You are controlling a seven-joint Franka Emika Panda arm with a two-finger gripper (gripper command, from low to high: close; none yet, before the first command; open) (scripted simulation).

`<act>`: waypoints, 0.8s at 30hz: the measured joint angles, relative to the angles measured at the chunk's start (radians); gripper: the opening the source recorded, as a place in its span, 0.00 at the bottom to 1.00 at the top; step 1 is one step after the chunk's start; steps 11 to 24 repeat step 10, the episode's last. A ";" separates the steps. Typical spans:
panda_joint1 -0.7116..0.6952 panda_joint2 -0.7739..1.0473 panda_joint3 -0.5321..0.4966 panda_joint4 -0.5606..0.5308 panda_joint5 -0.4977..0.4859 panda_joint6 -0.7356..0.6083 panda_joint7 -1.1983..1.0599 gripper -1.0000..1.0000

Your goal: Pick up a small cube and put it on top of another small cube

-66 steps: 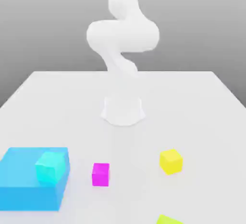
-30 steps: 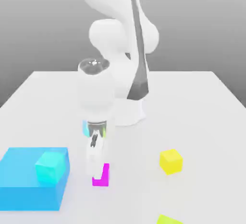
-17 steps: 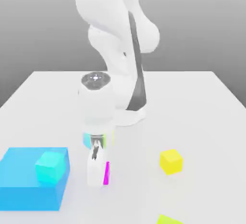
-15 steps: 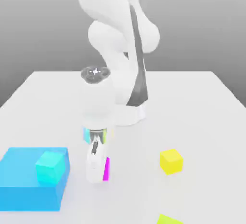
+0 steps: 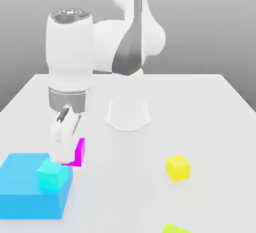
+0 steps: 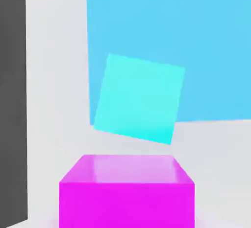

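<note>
A small solid magenta cube [image 6: 126, 205] is held clamped in the white two-finger tool [image 5: 63, 152], raised above the pale, smooth worktop [image 5: 142, 197]. In the exterior view, the small cyan-turquoise cube [image 5: 52, 175] is seen at the large flat blue block's [image 5: 25, 189] right side, near the held cube. A small yellow cube [image 5: 178, 168] is placed well apart, toward the exterior view's right.

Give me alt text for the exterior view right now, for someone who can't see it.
A white robot arm's claw holds a magenta cube up close to a cyan cube, which sits at a blue block's edge. On the exterior view's right, a yellow cube rests on the pale table.
</note>
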 joint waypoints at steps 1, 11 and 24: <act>-0.014 -0.007 -0.013 0.018 0.022 -0.032 0.006 0.00; -0.030 0.100 -0.023 0.006 0.032 0.076 0.016 1.00; -0.030 0.100 -0.023 0.006 0.032 0.076 0.016 1.00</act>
